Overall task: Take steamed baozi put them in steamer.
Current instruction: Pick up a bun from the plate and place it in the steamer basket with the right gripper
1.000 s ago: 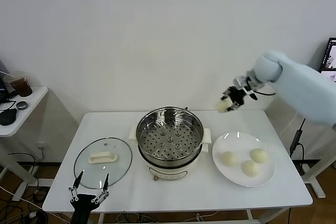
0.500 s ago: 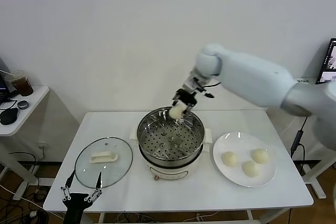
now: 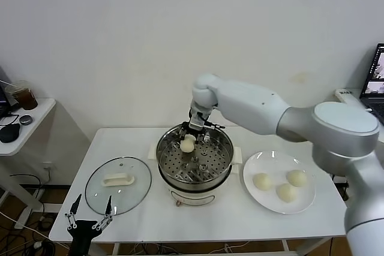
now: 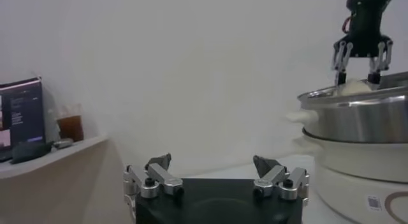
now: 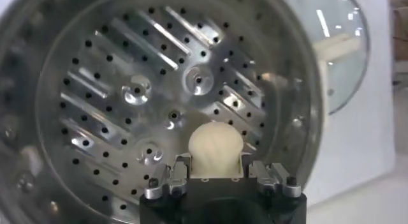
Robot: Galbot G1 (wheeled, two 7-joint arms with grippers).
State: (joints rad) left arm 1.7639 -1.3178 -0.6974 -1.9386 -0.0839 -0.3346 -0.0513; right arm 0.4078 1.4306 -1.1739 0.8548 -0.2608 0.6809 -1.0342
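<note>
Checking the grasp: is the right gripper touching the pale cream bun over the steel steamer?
Touching. The right wrist view shows the right gripper clamped on the pale cream bun.

Left gripper (image 3: 89,222) base is running off the head view's 6 o'clock edge. Steamer (image 4: 357,133) is getting cropped at 3 o'clock in left wrist view. Right gripper (image 5: 215,174) is covering the held baozi's (image 5: 215,146) top.

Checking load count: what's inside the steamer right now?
Inside the steamer: a bare perforated tray, no bun resting on it. The right gripper holds one baozi over it. Tray beneath that bun is hidden. Left gripper idles open by the table's front edge.
</note>
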